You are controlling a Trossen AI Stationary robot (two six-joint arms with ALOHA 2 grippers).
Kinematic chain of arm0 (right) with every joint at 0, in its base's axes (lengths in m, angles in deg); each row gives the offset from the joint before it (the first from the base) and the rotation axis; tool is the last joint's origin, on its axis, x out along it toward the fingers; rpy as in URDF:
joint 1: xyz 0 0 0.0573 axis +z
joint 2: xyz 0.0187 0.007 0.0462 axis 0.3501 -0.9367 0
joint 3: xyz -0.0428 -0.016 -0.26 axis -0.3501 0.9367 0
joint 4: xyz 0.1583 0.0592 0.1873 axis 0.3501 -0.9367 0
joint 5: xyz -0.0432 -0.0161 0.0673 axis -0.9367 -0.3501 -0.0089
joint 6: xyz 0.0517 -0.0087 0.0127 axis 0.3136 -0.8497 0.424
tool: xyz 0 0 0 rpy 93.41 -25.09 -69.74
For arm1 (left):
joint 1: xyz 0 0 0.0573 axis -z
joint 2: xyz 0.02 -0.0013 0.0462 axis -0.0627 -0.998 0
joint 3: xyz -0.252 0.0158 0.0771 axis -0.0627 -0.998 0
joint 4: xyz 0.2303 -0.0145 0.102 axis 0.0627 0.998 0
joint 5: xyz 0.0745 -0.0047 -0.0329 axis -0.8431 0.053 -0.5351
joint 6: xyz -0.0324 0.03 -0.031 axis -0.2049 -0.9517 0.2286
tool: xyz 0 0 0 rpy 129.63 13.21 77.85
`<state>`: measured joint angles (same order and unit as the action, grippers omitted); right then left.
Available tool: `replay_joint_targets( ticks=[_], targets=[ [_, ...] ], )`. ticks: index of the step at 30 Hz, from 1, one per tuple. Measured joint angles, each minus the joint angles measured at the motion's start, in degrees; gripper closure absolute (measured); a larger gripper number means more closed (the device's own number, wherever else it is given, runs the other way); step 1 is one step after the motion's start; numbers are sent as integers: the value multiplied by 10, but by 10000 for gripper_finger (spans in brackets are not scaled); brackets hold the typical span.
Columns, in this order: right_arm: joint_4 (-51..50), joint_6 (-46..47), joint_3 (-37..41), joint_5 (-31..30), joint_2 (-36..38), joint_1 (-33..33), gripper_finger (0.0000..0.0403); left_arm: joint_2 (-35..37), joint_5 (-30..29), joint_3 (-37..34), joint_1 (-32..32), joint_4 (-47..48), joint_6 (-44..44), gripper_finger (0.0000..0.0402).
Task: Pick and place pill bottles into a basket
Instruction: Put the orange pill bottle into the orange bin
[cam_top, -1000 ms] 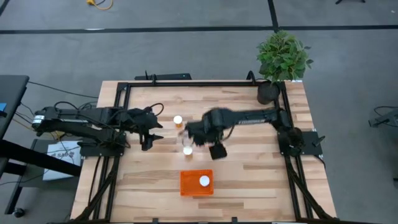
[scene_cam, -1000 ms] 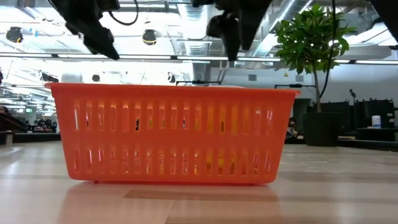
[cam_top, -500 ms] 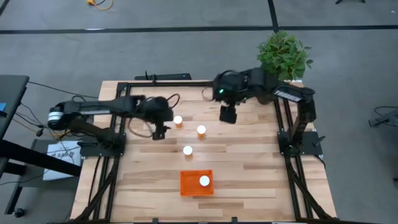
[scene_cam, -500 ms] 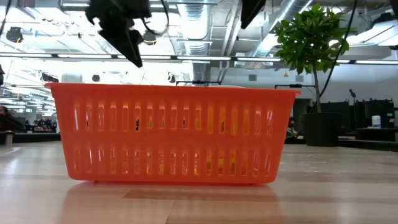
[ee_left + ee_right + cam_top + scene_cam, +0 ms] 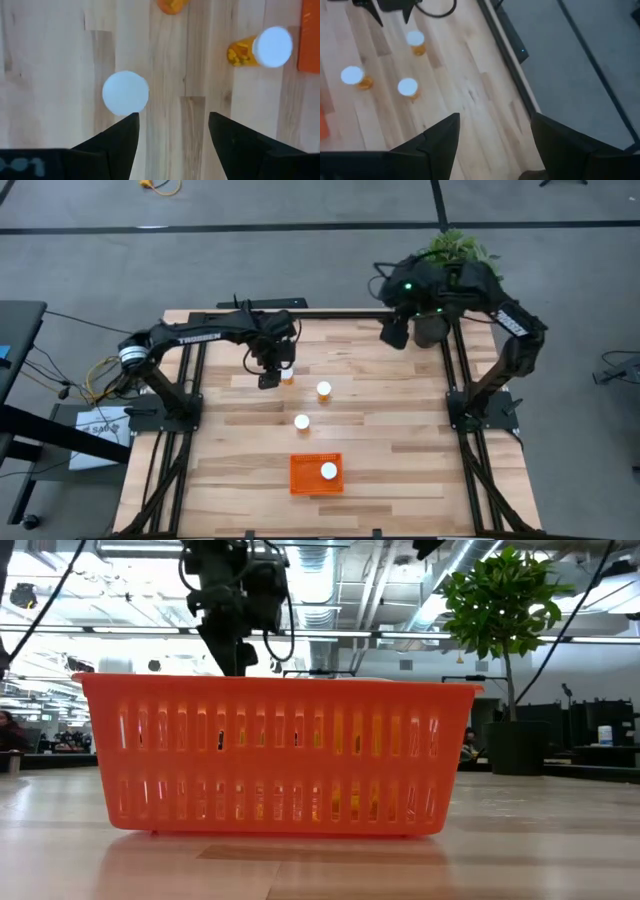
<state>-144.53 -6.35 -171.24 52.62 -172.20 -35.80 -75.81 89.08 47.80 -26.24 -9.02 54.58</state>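
Since half a second ago, left gripper point(image 5: 270, 379) slid right, fingers spread wide, half-covering one pill bottle point(image 5: 288, 376). Right gripper point(image 5: 394, 332), wide, retreated upper right. Basket point(image 5: 316, 474), bottom centre, holds one bottle point(image 5: 328, 471).

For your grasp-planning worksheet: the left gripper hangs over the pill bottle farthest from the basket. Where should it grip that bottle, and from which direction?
Come straight down from above. The pill bottle stands upright on the table, white cap up, so the open left gripper should probably close its fingers on opposite sides of the round cap or the body just under it. The other bottles stand apart, leaving room.
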Motion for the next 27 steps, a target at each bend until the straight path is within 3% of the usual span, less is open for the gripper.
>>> replay_joint_targets(
  ticks=[4, 11, 21, 27],
  targets=[
    [0, -20, 0, 1, 17, -10, 163, -10, -12, 0, 0, 5, -24, 173],
    [-2, -24, 0, 2, 27, -25, 163, -10, -89, 0, 0, -7, -42, 173],
    [-18, 22, 0, 3, 27, -19, 163, -10, -91, 0, 2, -39, -21, 173],
    [-18, 37, 0, 3, 27, -20, 163, -10, -72, 0, 4, -26, -72, 173]
  ],
)
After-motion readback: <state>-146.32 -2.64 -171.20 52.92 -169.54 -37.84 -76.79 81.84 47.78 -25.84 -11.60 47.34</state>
